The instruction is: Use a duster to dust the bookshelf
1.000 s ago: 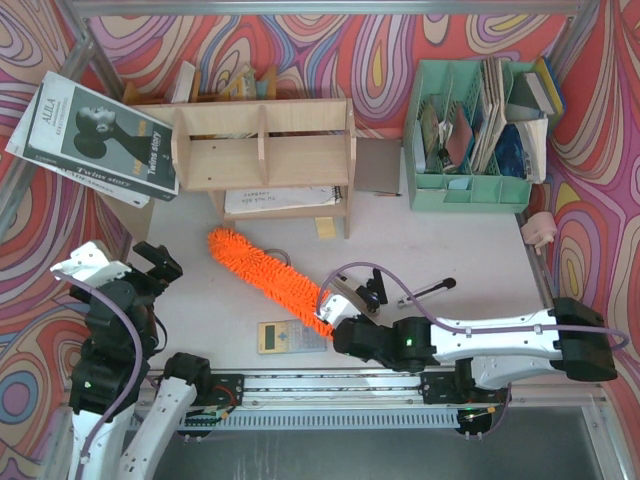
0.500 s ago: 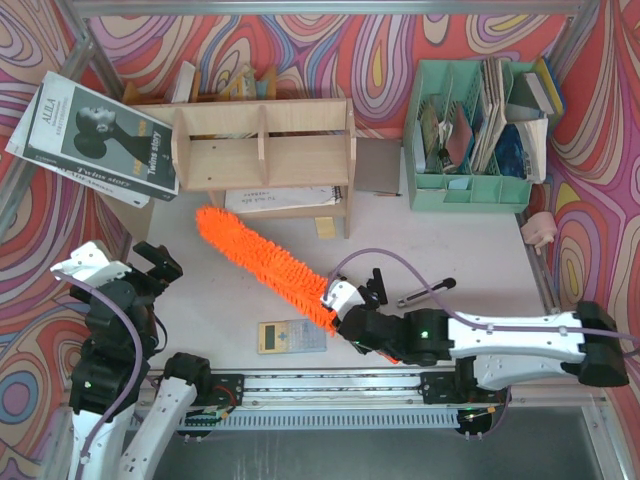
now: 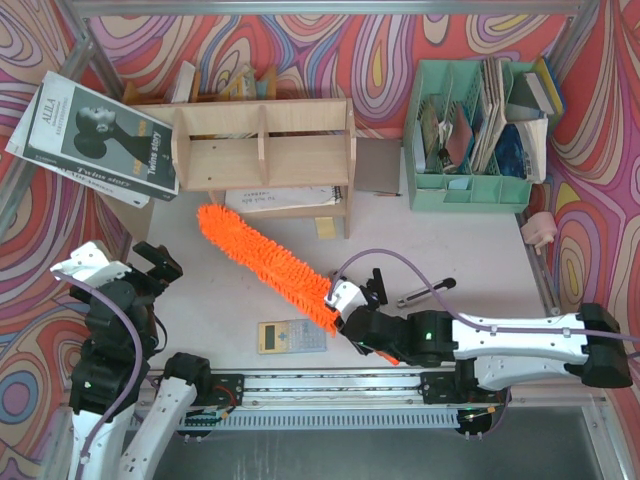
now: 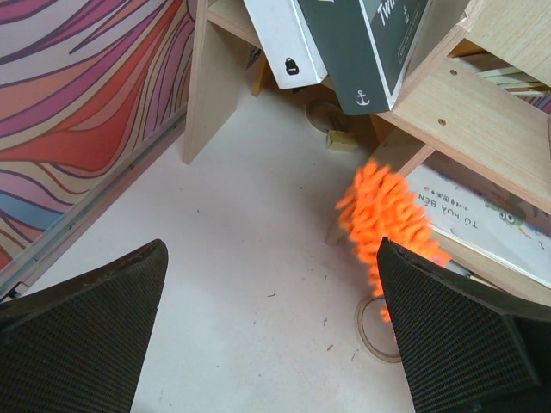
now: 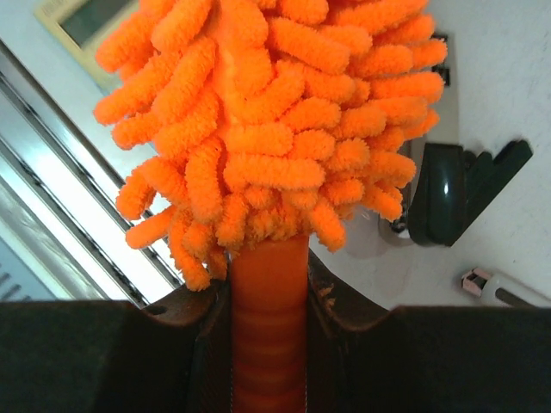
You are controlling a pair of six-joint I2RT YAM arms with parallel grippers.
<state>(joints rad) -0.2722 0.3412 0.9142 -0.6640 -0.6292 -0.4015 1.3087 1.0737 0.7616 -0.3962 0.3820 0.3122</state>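
Note:
The bright orange duster [image 3: 265, 262] slants across the table, its fluffy tip close to the front lower left of the plywood bookshelf [image 3: 265, 145]. My right gripper [image 3: 345, 312] is shut on its orange handle [image 5: 269, 327], with the noodle head [image 5: 275, 112] bulging just beyond the jaws. At the left edge my left gripper [image 3: 155, 265] hangs open and empty, well apart from the duster. In the left wrist view the duster tip [image 4: 387, 215] shows beside the bookshelf [image 4: 482, 120], past the open left gripper [image 4: 271, 248].
A beige calculator [image 3: 290, 336] lies under the duster's near end. A dark book [image 3: 95, 135] leans on the shelf's left end, and a notebook [image 3: 280, 198] lies beneath the shelf. A mint-green organiser [image 3: 470, 130] stands back right. A silver pen [image 3: 425, 292] lies by the right arm.
The right gripper has risen slightly with the duster, and the duster's tip has swung up and left toward the bookshelf. The left arm has not moved.

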